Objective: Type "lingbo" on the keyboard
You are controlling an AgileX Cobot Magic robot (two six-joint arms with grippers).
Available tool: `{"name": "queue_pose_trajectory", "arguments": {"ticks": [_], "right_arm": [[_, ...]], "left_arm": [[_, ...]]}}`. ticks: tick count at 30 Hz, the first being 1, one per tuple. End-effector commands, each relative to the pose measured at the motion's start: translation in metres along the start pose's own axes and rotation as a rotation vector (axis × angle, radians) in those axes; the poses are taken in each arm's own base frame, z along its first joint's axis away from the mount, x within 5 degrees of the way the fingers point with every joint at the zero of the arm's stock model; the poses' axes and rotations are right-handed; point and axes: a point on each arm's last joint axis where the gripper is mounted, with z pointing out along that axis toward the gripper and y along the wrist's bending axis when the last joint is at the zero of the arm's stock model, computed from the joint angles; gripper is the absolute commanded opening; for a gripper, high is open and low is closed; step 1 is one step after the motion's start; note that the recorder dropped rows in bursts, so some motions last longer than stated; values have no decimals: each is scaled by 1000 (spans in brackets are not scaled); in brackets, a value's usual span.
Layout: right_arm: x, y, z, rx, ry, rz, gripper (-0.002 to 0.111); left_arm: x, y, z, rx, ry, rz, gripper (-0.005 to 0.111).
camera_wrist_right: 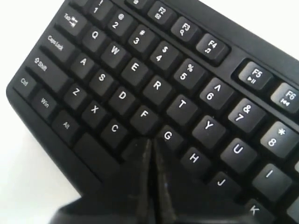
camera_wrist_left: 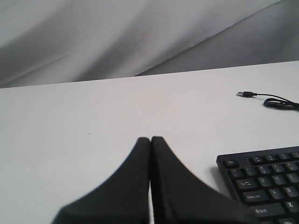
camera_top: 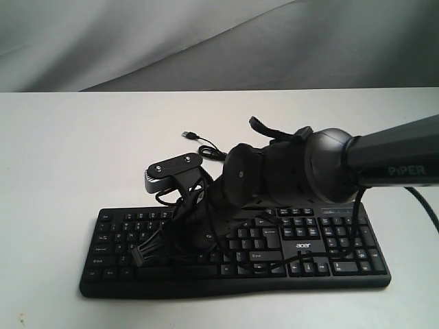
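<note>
White surface [camera_top: 55, 151] is carrying everything. Black keyboard [camera_top: 329, 264] is lying near the front edge in the exterior view. Its long axis is running left-right, number pad at the right end.

Right arm [camera_top: 398, 161] is stretching from the right across the middle, covering much of the letter block. Right pincer [camera_wrist_right: 151, 144] is showing fingers pressed fully together, gripping nothing. Its tip is pointing down at the row just below the F key [camera_wrist_right: 145, 115] and G key [camera_wrist_right: 167, 135]. The key under the tip is hidden, and contact can't be told.

Left pincer [camera_wrist_left: 150, 140] is likewise closed and empty, hanging over bare surface just off the keyboard's left end. Cable plug [camera_wrist_left: 242, 94] is lying loose behind the keyboard.

Judgement: the right arm is nearer and doing the typing. The G key is sitting just beside its tip, and any sideways move is running along the long axis. How many letters are typed can't be told.
</note>
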Motion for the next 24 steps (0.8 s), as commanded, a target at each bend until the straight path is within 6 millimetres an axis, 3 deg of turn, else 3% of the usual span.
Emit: {"name": "queue_pose_trajectory", "arguments": {"ticks": [1,17,24], "right_arm": [[4,-1,5,1,17,3,0],[9,-3,14,1,46,24,0],[-3,4,-12,-7,-22,-21,0]], "left_arm": [[1,0,0,1,-3,-12,1],[1,0,0,1,-3,-12,1],[1,0,0,1,-3,-12,1]]}}
